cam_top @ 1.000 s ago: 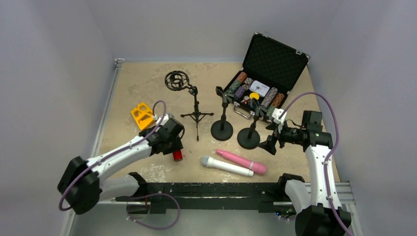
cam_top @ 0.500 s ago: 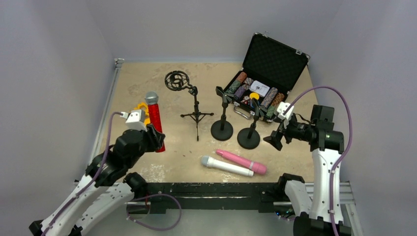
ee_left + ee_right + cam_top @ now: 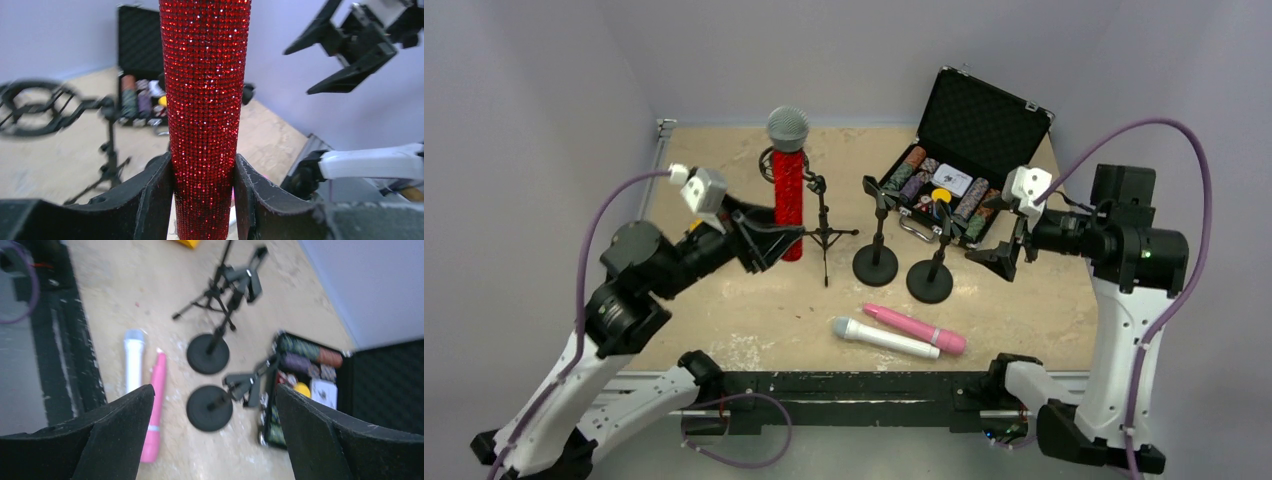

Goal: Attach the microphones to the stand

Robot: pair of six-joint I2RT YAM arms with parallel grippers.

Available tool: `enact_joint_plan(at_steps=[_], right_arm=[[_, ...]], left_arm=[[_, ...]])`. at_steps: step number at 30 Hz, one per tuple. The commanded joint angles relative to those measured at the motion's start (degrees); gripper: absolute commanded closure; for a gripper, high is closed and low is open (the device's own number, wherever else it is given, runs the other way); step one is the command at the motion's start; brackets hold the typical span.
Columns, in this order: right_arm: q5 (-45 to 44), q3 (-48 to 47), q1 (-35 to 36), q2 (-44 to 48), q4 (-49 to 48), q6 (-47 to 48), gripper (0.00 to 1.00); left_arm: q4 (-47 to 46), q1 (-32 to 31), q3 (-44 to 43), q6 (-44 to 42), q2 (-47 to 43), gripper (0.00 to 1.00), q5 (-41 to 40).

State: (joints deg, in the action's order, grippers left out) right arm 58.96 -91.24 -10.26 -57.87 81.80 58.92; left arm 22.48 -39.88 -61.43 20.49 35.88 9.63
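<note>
Red microphone [image 3: 205, 100], rigid, glitter-coated, judged top-heavy and best taken low on the barrel: held upright near the tripod stand [image 3: 824, 232] by clenched left tool [image 3: 204, 195]; right tool [image 3: 999, 256] spread, empty.

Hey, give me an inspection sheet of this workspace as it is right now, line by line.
Surface: tan table, scuffed.
Job's things: red microphone held upright above the table; white microphone and pink microphone lying side by side near the front; tripod stand, farther round-base stand and nearer round-base stand all empty.
Clutter: open chip case, back right.
Grippers: left gripper shut on the red microphone; right gripper open, holding nothing.
Cables: purple cables arc off both arms.
Surroundings: plain grey walls.
</note>
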Motion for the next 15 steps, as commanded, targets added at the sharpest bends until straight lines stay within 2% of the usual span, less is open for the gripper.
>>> enact_joint_plan(at_steps=[1,3,6,12,15], right_arm=[[7.23,-9.28,10.01,-6.31,2.19,-7.79,0.06],[8.85,-11.03,14.98,-7.41,-6.15,-16.12,0.06],[11.91,-13.39,18.54,-9.27,-18.09,-29.54,0.06],[17.43,-15.32,20.56,-14.09,-42.53,-58.88,0.07],[17.71,-15.71,20.81,-16.7,-49.39,-67.14,0.07]], left_arm=[[-20.35,-0.1,-8.55,3.53,13.85,1.0,15.97],[-27.31,-0.4,-11.54,7.0,19.47,1.0,19.32],[-32.99,-1.23,-15.2,10.71,26.43,1.0,20.86],[-37.05,-4.6,-18.91,12.91,34.82,1.0,20.43],[-38.12,-6.62,-19.48,13.31,37.1,1.0,19.81]])
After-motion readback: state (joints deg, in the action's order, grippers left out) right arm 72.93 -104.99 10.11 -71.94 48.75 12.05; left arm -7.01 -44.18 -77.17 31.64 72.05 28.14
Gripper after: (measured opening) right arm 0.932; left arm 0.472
